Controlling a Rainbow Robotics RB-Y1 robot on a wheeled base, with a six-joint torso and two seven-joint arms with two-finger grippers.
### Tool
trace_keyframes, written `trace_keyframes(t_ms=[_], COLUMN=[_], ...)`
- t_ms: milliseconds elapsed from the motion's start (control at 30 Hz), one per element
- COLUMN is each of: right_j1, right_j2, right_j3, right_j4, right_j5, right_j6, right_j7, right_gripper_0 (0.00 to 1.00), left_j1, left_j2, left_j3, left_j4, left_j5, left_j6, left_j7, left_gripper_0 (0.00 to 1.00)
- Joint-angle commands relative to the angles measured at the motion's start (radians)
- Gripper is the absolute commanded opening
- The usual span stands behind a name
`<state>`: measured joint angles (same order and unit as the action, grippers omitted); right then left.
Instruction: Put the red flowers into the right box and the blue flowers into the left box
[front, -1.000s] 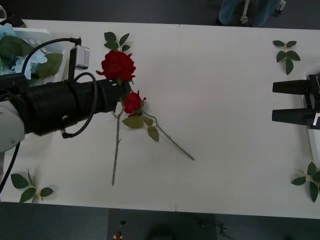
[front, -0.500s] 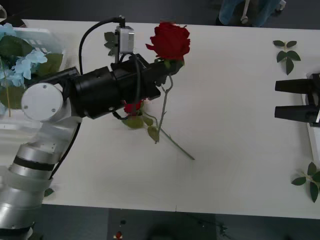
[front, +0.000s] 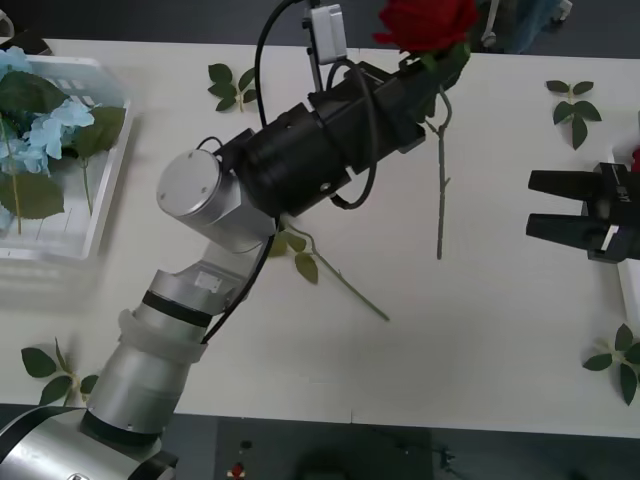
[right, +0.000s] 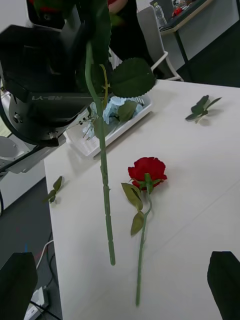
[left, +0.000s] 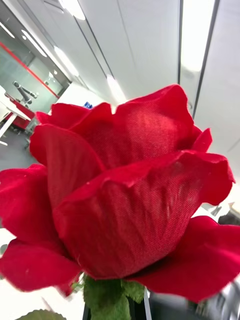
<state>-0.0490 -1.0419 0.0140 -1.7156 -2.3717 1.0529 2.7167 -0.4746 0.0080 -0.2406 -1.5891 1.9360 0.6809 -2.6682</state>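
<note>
My left gripper (front: 432, 72) is shut on the stem of a red flower (front: 424, 22), held high over the table's far middle. Its stem (front: 440, 190) hangs straight down, also seen close in the right wrist view as a stem (right: 103, 190). The bloom (left: 125, 190) sits right before the left wrist camera. A second red flower (right: 146, 171) lies flat on the table, its bloom hidden under my left arm in the front view. The blue flowers (front: 45, 125) lie in the left box (front: 100, 215). My right gripper (front: 545, 208) hovers open beside the right box (front: 630, 285).
Loose green leaf sprigs lie at the far right (front: 572, 105), near right (front: 620, 362), far left (front: 232, 82) and near left (front: 55, 365). My left arm (front: 220, 200) stretches across the table's left half. Open tabletop lies between the hanging stem and my right gripper.
My left arm has lifted the red flower off the table and swung it up and rightward. The right gripper has shifted slightly to the left.
</note>
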Motion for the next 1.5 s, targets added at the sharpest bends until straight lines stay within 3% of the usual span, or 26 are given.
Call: trace_keyframes(t_ms=[33,300,667,900,1367,1400,1433,1467,1500], right_j1=[0.0,0.0,-0.04,-0.1,-0.184,-0.184,-0.184,-0.184,-0.183], right_j2=[0.033,0.115,0.192,0.241,0.267,0.269,0.269,0.269,0.269], right_j3=[0.021,0.064,0.141,0.164,0.268,0.268,0.268,0.268,0.268], right_j4=[-0.009,-0.009,-0.009,-0.009,-0.007,-0.007,-0.007,-0.006,-0.002], right_j5=[0.011,0.011,0.014,0.121,0.181,0.181,0.181,0.181,0.181], right_j6=[0.004,-0.039,-0.116,-0.177,-0.301,-0.301,-0.301,-0.301,-0.3], right_j7=[-0.011,-0.011,-0.011,-0.011,-0.011,-0.011,-0.011,-0.011,-0.011], right_gripper_0=[1.0,1.0,1.0,1.0,0.99,0.75,0.37,0.14,0.0], left_j1=[-0.024,-0.021,-0.019,-0.021,-0.021,-0.021,-0.021,-0.021,-0.021], left_j2=[-0.025,-0.025,-0.025,-0.025,-0.025,-0.025,-0.025,-0.025,-0.025], left_j3=[-0.017,-0.032,-0.048,-0.063,-0.086,-0.086,-0.089,-0.092,-0.095], left_j4=[-0.022,0.008,0.035,0.057,0.086,0.086,0.086,0.086,0.086], left_j5=[0.017,0.139,0.135,0.127,0.043,0.041,0.041,0.043,0.043], left_j6=[-0.012,-0.012,-0.014,-0.02,-0.035,-0.038,-0.041,-0.046,-0.05], left_j7=[0.002,0.001,-0.001,-0.001,-0.004,-0.004,-0.004,-0.004,-0.004], left_gripper_0=[0.0,0.0,0.0,0.0,0.0,0.0,0.0,0.0,0.0])
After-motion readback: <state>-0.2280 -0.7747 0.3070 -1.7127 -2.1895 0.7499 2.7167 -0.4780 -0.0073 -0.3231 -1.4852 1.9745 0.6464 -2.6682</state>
